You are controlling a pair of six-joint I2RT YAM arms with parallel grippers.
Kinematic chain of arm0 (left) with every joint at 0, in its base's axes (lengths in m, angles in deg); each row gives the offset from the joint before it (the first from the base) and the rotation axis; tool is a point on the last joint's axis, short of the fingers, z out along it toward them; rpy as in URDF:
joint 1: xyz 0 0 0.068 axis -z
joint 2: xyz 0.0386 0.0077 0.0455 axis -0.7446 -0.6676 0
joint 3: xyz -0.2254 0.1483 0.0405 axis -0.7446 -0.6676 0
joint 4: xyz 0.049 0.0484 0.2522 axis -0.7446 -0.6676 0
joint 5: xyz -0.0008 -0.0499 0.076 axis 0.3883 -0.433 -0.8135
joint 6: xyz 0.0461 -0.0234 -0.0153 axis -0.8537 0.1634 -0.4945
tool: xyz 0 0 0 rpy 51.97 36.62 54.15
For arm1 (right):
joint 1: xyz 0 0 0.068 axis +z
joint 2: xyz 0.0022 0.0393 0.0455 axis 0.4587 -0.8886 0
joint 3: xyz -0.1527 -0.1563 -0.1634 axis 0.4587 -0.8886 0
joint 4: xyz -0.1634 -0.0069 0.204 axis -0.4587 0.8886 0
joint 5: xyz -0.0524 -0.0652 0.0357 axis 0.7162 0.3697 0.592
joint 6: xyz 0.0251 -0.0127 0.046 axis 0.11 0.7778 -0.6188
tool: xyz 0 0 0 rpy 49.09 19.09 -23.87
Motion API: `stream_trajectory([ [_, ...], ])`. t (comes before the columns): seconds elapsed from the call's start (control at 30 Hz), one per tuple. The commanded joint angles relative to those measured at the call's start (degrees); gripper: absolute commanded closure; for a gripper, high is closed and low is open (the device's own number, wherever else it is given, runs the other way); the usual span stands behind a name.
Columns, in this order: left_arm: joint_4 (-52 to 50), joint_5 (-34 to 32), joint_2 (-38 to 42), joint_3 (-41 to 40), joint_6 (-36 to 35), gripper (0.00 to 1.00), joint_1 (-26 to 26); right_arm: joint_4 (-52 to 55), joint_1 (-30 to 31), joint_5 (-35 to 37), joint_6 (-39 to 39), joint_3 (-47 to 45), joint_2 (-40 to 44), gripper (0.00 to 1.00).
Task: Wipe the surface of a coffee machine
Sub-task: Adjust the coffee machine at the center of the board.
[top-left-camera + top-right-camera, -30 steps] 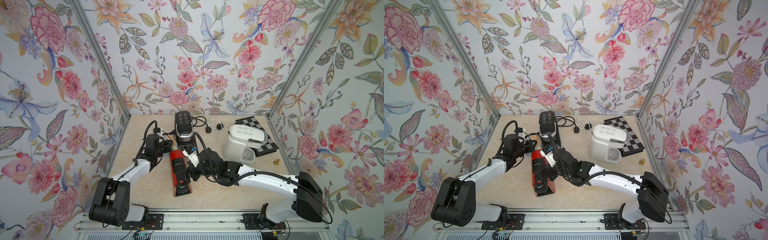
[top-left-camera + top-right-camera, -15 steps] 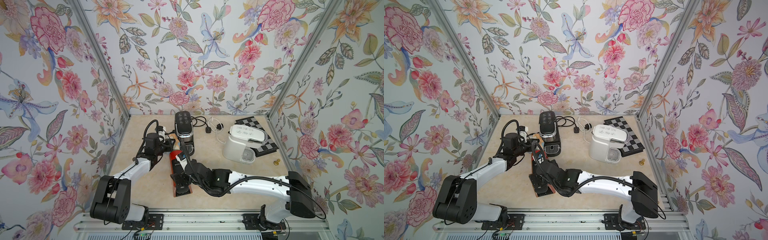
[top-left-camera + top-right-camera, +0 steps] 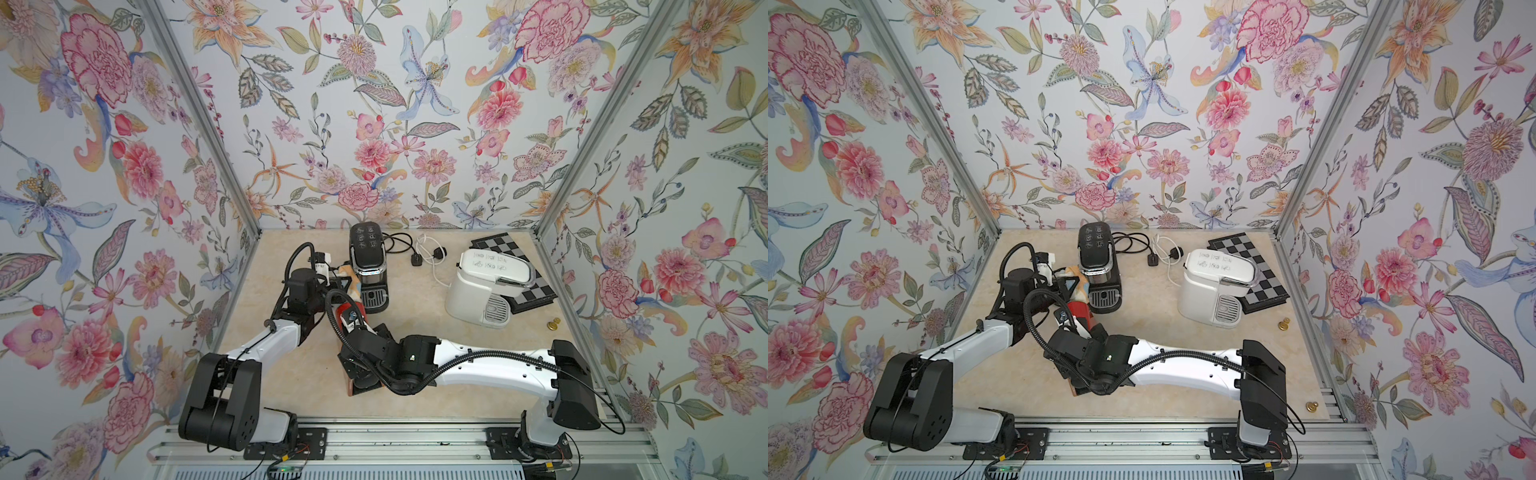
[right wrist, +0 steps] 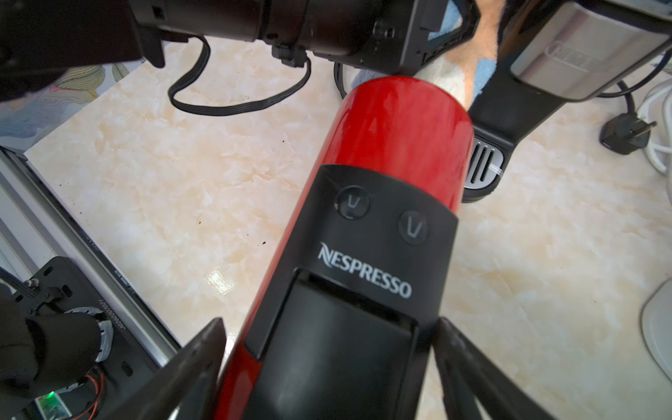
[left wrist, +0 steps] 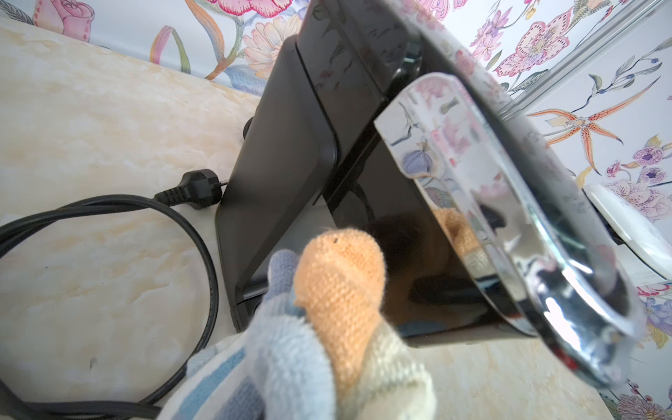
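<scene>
Marbled table [image 3: 415,328] holds black machine [image 3: 365,253], red machine [image 4: 400,138], white machine [image 3: 478,291], chessboard [image 3: 494,243] (partly hidden) and cables [image 5: 191,190]

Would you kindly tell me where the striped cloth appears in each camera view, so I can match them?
In a top view: striped cloth beside the black coffee machine, on its left.
In a top view: same spot beside that machine.
Left wrist: bunched in the foreground, before the machine's glossy side.
Right wrist: beyond the red Nespresso machine's far end.
Shared landmark: the black coffee machine.
</scene>
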Motion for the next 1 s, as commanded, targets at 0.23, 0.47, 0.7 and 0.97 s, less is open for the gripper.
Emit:
stream_trajectory([
  [0.23, -1.99, 3.84, 3.74, -6.51, 0.50, 1.00, 5.05, 17.06, 0.50, -17.52, 20.63, -7.83, -3.22, 0.26],
  [0.47, -4.03, 2.97, 7.50, -8.97, 1.30, 1.00, 5.77, 11.65, -3.45, -14.82, 23.04, -11.95, 5.15, 0.06],
  [0.7, -6.97, 1.81, 7.78, -8.31, 0.33, 1.00, 5.67, -5.26, -4.85, -14.52, 18.29, -22.94, 23.17, 0.00],
  [0.97, -9.66, 0.86, 8.79, -7.59, -0.05, 1.00, 5.66, -17.59, -3.08, -15.86, 15.42, -41.63, 37.18, 0.00],
])
